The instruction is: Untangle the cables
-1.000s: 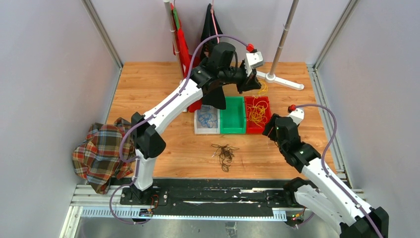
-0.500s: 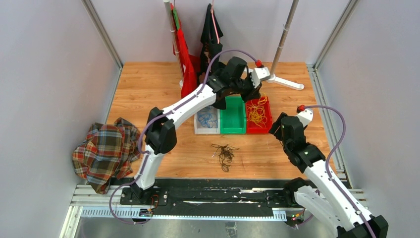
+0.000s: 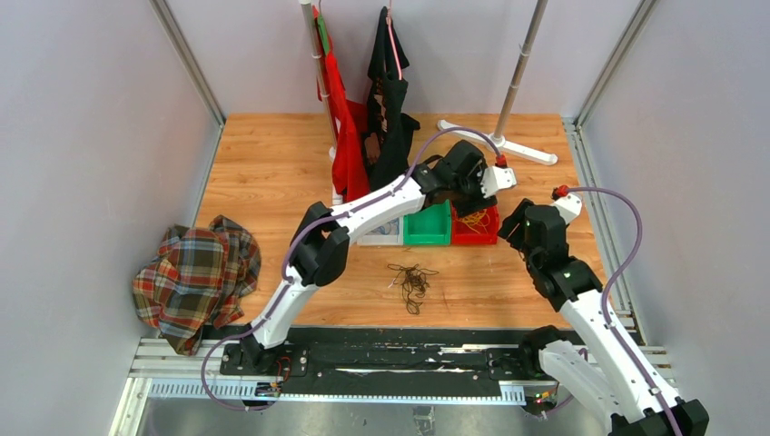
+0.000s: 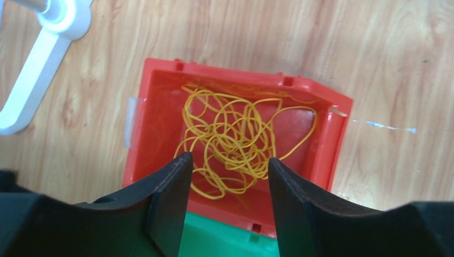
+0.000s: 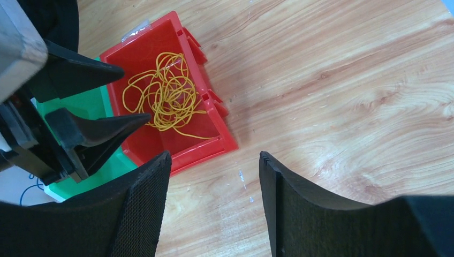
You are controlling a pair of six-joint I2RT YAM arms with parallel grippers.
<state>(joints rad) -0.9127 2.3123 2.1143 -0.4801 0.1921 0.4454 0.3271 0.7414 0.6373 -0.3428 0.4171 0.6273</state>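
**Ana:** Since a second ago, what has shifted?

**Ben:** Left arm has swung down from high above the bins. The left tool [image 4: 227, 163] now hangs low over the red bin [image 4: 334, 144]. The right tool [image 5: 214, 158] has edged a little farther from the arm bases and sits just right of that bin.

**Ana:** Take it from the left, then.

**Ben:** Far left of the red bin, a plaid cloth [image 3: 193, 277] lies crumpled at the edge of the desk [image 3: 272, 173]. A pale bin [image 3: 377, 236] stands two places left of the red bin, mostly under the left arm. Only a sliver of the blue cable [image 5: 28, 194] shows there. The dark cable [image 3: 411, 277] lies loose on the desk, left of the red bin and nearer the arm bases, apart from every bin. The green bin [image 3: 427, 227] touches the red bin's left side.

**Ana:** And the yellow cable?

**Ben:** The yellow cable [image 4: 230, 139] lies in a loose tangle on the red bin's floor.

**Ana:** Does the left tool grip it?

**Ben:** No. Its fingers stand apart above the tangle, with nothing between them.

**Ana:** The right one?

**Ben:** Its fingers are spread wide and hold nothing. They are over bare wood just right of the red bin.
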